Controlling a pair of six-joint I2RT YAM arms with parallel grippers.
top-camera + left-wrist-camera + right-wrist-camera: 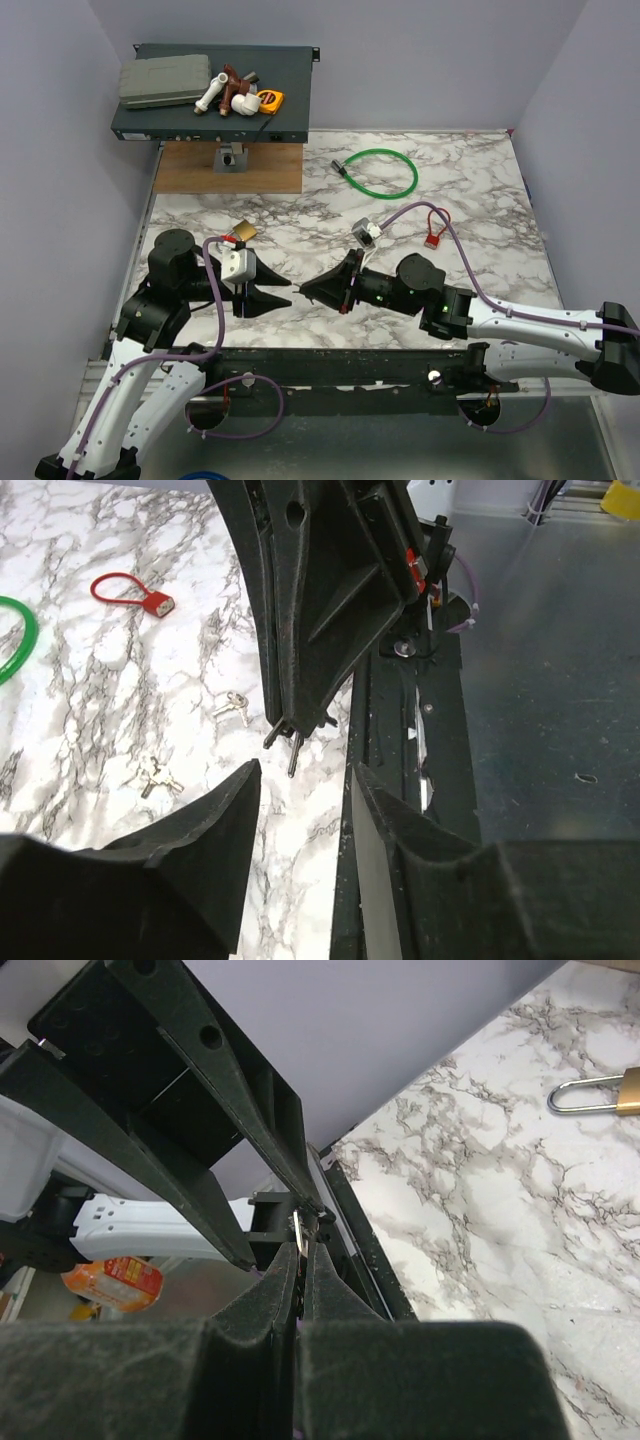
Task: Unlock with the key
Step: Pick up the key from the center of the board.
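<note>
My right gripper (300, 1248) was clamped on the key (297, 1228) at mid-frame, tip to tip with my left gripper (287, 295), whose jaws stood apart and empty, seemingly for a handover. The brass padlock (243, 231) lay apart, toward upper left.

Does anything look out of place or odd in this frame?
Slightly: spare keys lie scattered on the table, and the right end effector pinches the key near the front edge, away from the padlock.
</note>
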